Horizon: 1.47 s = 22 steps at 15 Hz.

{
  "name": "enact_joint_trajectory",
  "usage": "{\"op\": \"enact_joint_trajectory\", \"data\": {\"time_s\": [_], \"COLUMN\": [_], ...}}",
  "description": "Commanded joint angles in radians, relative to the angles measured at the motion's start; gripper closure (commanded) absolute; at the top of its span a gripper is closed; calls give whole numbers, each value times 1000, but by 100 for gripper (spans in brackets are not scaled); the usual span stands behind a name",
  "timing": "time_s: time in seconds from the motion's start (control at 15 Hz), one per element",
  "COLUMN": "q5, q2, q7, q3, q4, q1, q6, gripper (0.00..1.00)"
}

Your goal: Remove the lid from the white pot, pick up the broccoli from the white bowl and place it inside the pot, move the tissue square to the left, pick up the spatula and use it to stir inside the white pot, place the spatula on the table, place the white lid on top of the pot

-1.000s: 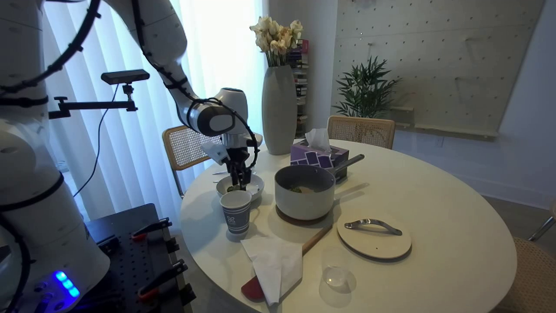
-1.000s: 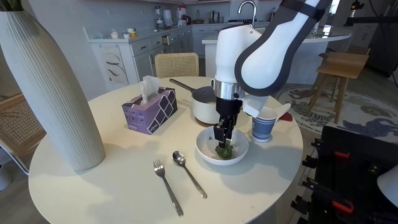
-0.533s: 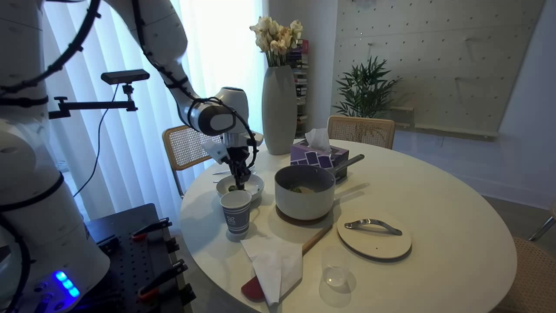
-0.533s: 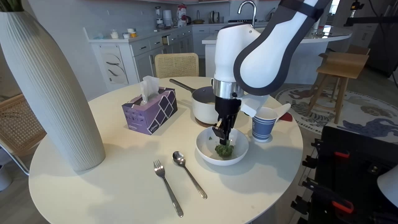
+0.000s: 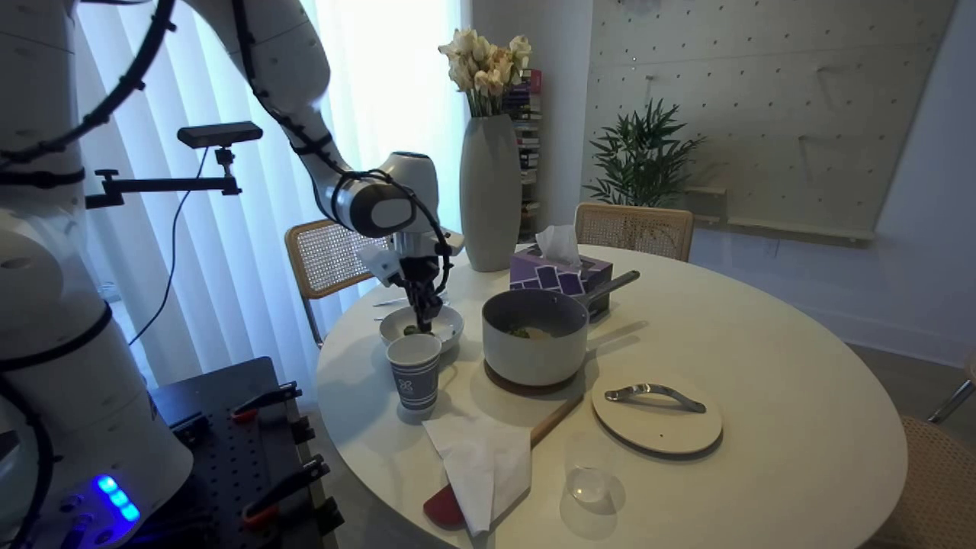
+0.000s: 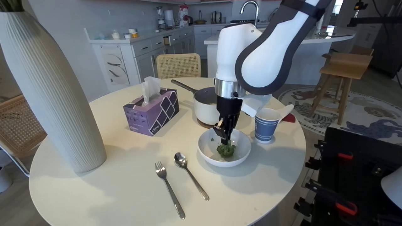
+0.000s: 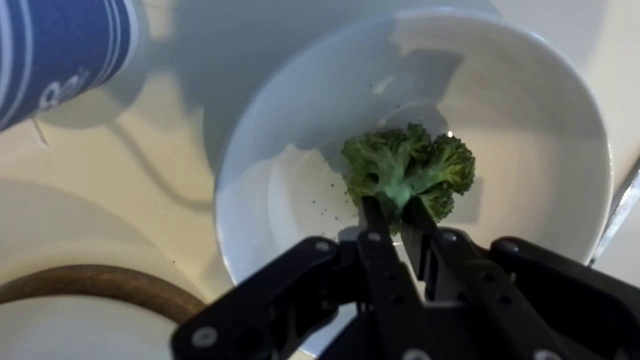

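At lower left in my wrist view is part of the white pot (image 7: 85, 330); rightward, inside the white bowl (image 7: 540, 145), is the broccoli (image 7: 410, 167), its crown beyond my gripper (image 7: 392, 204), whose jaws pinch the stem. I judge the carry goes over the rim, leftward here.

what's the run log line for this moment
black two-finger gripper: closed on green broccoli floret | floret: within shallow white bowl | round white lid: on white tabletop | squat white pot: uncovered
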<state>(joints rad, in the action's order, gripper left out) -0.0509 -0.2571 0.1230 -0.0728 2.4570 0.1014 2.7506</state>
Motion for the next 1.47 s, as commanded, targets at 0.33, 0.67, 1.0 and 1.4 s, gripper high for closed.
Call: {"op": "enact_joint_trajectory", "data": {"time_s": [0.33, 0.67, 1.0, 1.4], "q5": [9, 6, 3, -2], "q2": [34, 56, 84, 109], "q7": [80, 77, 69, 41], "q3": [46, 53, 59, 95], "q4": [-46, -92, -159, -240], "q1": [5, -3, -20, -76], "q6": [-48, -78, -128, -158], "gripper": [96, 96, 96, 96]}}
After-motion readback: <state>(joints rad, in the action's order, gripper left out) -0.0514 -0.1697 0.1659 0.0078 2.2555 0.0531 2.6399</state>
